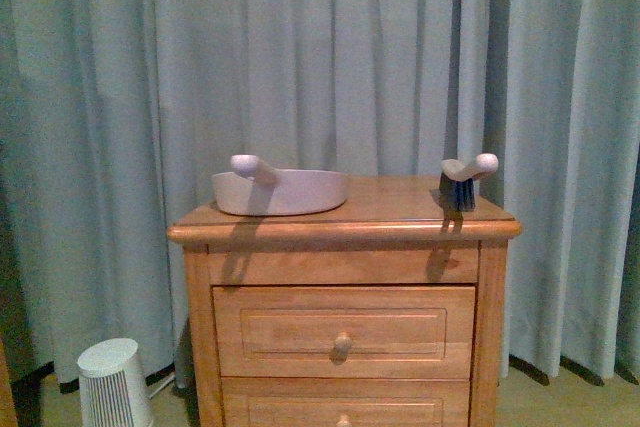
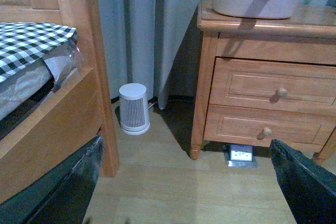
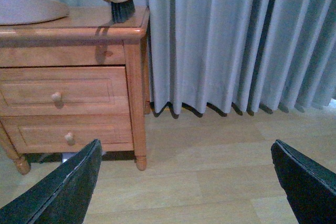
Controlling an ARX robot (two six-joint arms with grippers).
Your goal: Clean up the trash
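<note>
Left gripper (image 2: 185,148) and right gripper (image 3: 185,148) hang low over the pale wooden floor (image 3: 220,182), jaws spread wide apart. On the two-drawer wooden nightstand (image 1: 390,203) sit a pale plastic dustpan (image 1: 285,192) and a dark-bristled hand brush (image 1: 460,185), well apart. The crumpled white paper trash shows in no view.

I can read no text, label, brand or number anywhere in my three views. The only candidate is the small grey box (image 2: 241,155) on the floor under the nightstand (image 2: 273,82), seen from my left wrist: it carries a pale patch, but that is too small and blurred for me to make out any writing
</note>
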